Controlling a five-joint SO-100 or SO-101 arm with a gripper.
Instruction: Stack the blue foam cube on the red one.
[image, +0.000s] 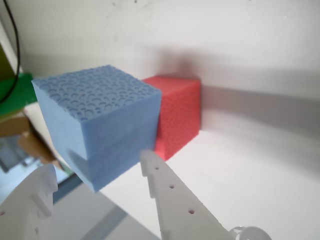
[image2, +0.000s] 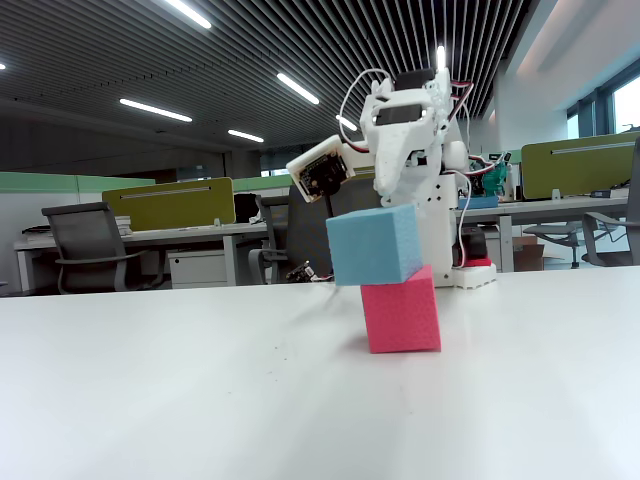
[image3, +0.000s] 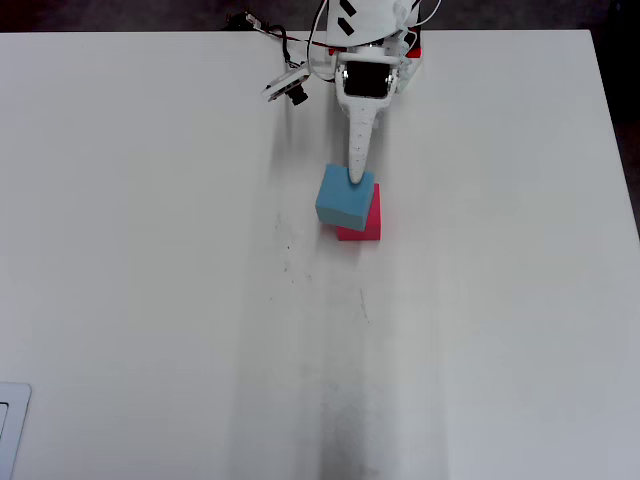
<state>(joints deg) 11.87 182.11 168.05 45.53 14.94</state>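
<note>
On red one (image2: 402, 317), blue foam cube (image2: 374, 245) overhanging.

We see an arm (image2: 410, 130) built almost wholly of white printed plastic, its shells blocky and faceted. In the fixed view a dark rectangular servo face sits in the upper housing, and white and dark cables loop over the top, with a red wire among them. A small black camera module (image2: 322, 175) in a white bracket juts from one side. In the overhead view the arm's upper face holds a dark rectangular panel, and the forward part narrows to a long white point. In the wrist view the gripper (image: 97, 172) shows two flat white fingers (image: 175, 200), one dotted with small round holes, the other with stepped notches along its edge.
</note>
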